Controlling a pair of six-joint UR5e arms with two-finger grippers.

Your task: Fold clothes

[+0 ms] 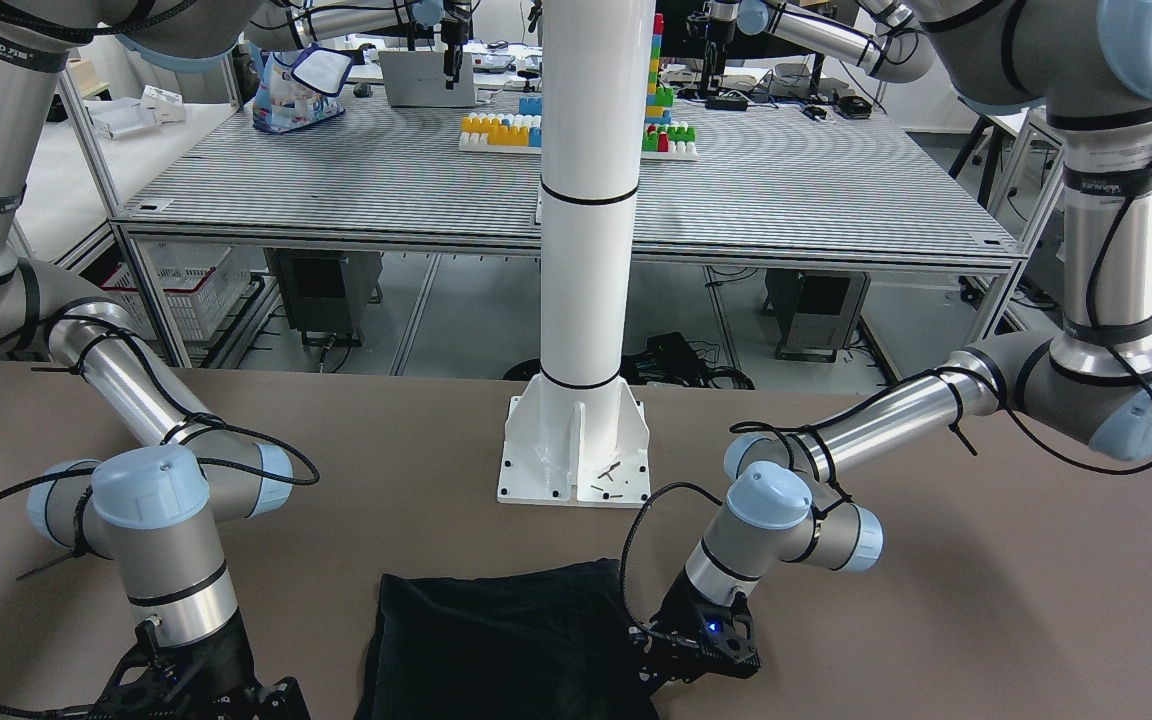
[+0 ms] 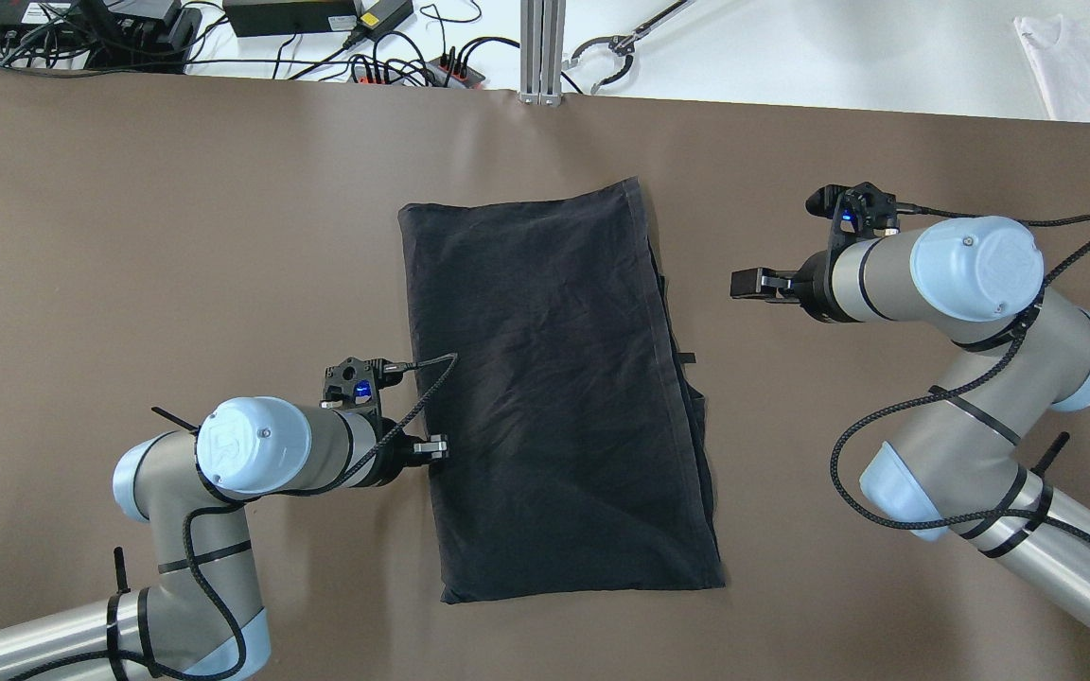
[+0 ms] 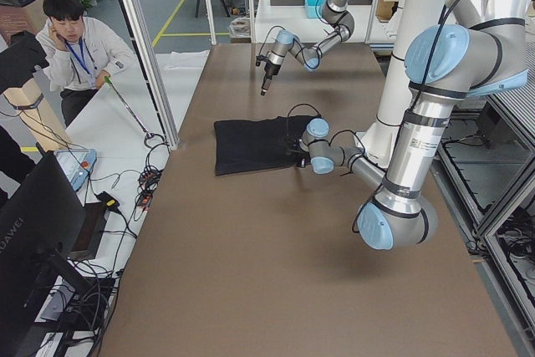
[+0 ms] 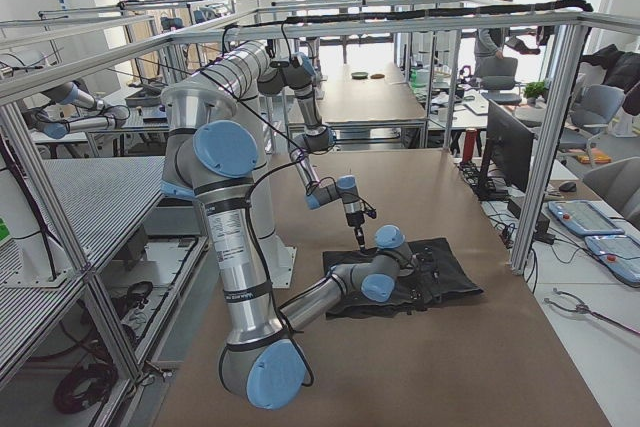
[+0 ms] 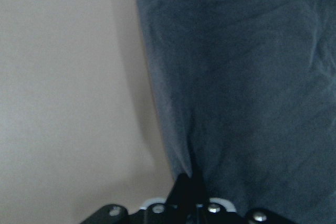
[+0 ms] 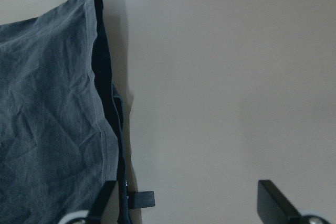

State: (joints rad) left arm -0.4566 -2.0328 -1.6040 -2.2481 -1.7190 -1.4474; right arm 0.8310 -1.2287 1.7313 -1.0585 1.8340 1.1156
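Note:
A black garment (image 2: 545, 378) lies folded into a tall rectangle in the middle of the brown table (image 2: 176, 236). My left gripper (image 2: 438, 446) is at its left edge, low on the table. In the left wrist view the left gripper (image 5: 184, 187) is pinched shut on that edge of the cloth (image 5: 247, 77). My right gripper (image 2: 744, 284) is to the right of the garment, apart from it. In the right wrist view the right gripper (image 6: 189, 203) is open and empty over bare table, with the garment's edge (image 6: 47, 103) to its left.
A small black tag (image 2: 687, 357) sticks out of the garment's right edge. The white pillar base (image 1: 576, 440) stands on the robot's side of the table. Cables and power strips (image 2: 394, 71) lie beyond the far edge. A person (image 3: 75, 48) sits beside the table.

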